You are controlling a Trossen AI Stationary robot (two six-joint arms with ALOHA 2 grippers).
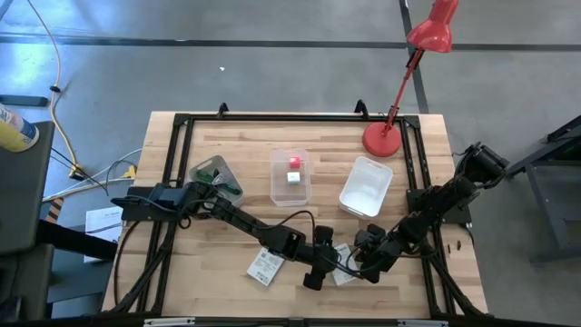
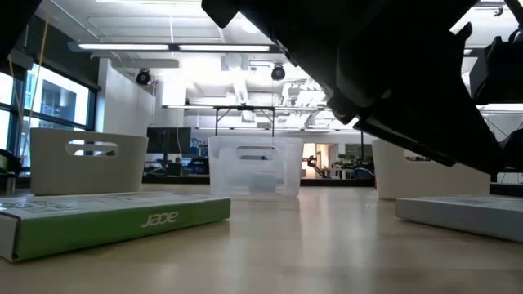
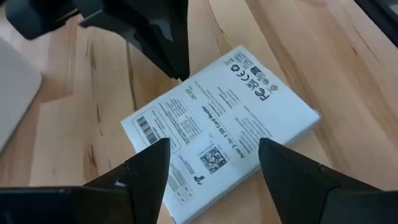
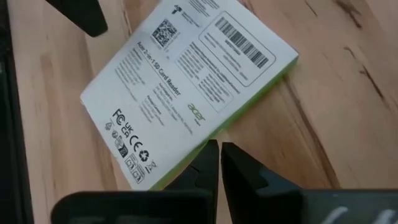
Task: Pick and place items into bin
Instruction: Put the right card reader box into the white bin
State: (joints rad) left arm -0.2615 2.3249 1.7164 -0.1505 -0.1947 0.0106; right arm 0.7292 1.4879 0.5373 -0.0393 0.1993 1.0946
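We hold our left gripper (image 3: 211,165) partly open and empty directly above the flat white printed card-reader packet (image 3: 221,127) lying on the wooden table (image 3: 348,62), its long axis slanting across our fingers, with our shut right gripper (image 4: 220,163) beside it.

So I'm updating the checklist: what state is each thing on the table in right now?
Left claw: open, poised over the card reader packet.
Right claw: shut, empty, at the same packet's edge.
Card reader packet: flat on the table, not gripped.
Second packet: flat on the table, untouched.
Clear bin: upright, holding pink cube and white cube.
White bin: upright, looks empty.
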